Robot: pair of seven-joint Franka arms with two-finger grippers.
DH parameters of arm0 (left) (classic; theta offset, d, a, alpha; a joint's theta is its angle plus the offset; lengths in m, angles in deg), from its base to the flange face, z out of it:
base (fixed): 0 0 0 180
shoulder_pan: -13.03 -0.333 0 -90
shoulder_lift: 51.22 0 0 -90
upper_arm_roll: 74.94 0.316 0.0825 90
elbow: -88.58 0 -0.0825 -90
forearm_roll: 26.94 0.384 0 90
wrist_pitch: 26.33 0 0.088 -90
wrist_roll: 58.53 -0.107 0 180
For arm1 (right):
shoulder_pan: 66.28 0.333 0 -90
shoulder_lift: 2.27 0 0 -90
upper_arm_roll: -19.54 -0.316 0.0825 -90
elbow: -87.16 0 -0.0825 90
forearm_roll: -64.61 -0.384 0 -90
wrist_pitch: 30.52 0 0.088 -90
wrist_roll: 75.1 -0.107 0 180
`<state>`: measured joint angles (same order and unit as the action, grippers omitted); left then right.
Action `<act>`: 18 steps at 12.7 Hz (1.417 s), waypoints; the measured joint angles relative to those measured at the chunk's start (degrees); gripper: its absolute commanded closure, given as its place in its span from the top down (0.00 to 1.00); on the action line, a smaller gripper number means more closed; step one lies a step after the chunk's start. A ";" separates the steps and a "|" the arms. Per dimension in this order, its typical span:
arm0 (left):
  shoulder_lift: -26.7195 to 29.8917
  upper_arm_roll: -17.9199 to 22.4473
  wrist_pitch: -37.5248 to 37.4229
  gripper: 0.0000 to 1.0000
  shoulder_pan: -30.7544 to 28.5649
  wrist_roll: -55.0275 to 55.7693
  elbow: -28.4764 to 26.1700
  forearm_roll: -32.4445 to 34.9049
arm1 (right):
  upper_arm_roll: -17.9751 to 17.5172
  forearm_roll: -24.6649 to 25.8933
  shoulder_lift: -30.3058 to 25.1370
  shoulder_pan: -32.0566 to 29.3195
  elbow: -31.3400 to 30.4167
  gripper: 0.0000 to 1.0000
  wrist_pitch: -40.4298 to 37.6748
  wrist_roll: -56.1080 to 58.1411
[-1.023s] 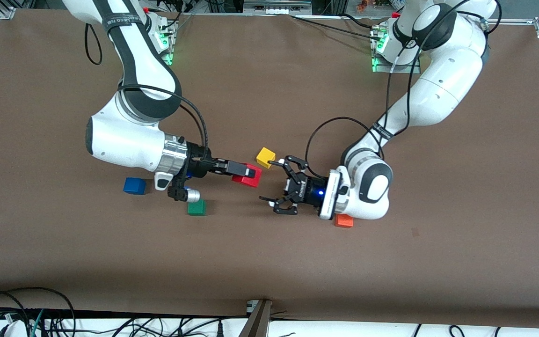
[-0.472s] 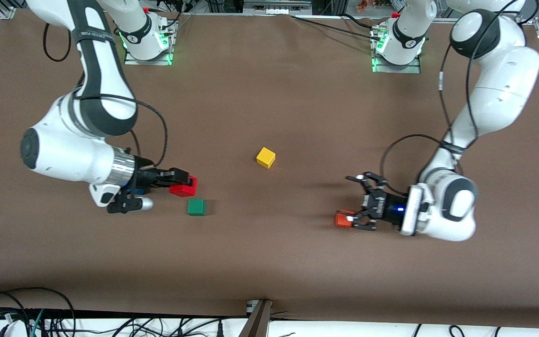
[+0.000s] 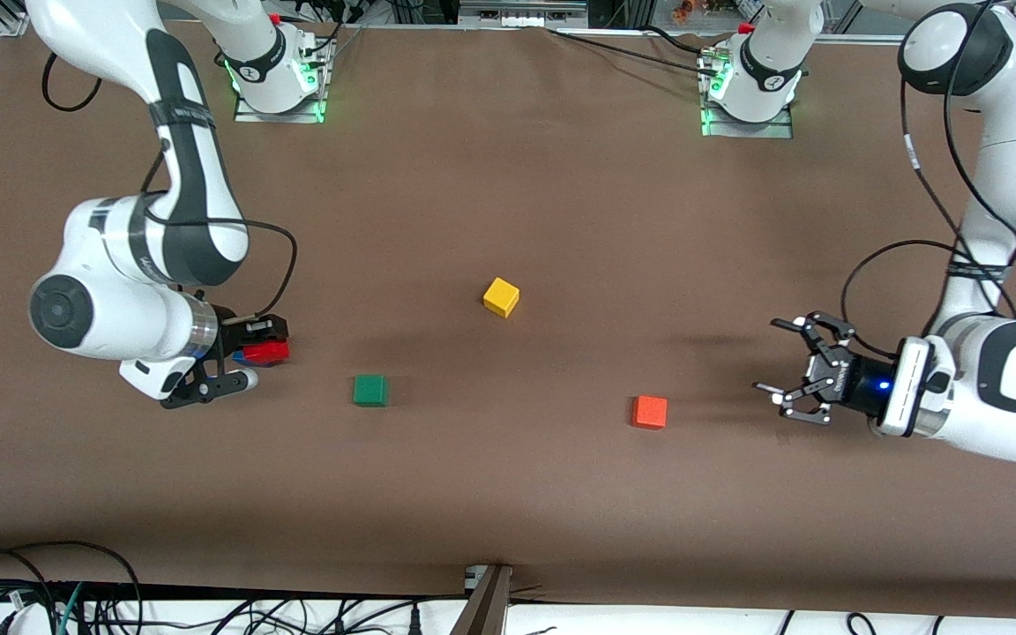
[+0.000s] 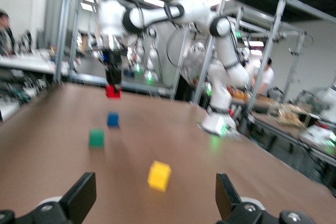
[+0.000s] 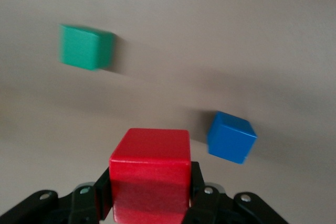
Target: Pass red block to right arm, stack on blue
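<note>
Right hand (image 3: 265,342) carried red block (image 3: 266,354) above blue cube (image 5: 231,136) | left hand (image 3: 797,370) retreated, agape

The tabletop (image 3: 508,494) shows a matt brown covering, finely grained like felt or paper, no shine anywhere. The red block (image 5: 150,174) looks smooth and painted, with a soft satin sheen on its upper face. The blue block (image 5: 231,136) has the same smooth, evenly coloured finish, as does the green block (image 3: 370,390). The yellow block (image 3: 501,296) and the orange block (image 3: 650,411) read matt and flat in the front view. The right tool (image 3: 268,339) is dull black plastic, with a bright polished metal band at the wrist. The left tool (image 3: 792,375) is black linkage, faintly glossy. Both arms wear glossy white shells.
</note>
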<state>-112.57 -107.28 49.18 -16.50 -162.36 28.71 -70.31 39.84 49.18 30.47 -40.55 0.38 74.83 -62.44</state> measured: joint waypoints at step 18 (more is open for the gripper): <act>30.60 6.86 -1.05 1.00 5.18 14.76 5.85 40.18 | 3.61 -2.36 5.84 -2.94 -3.29 0.05 2.94 -2.16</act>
<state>-81.97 -100.42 48.13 -11.32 -147.60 34.56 -30.14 43.45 46.83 36.31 -43.48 -2.91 77.77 -64.60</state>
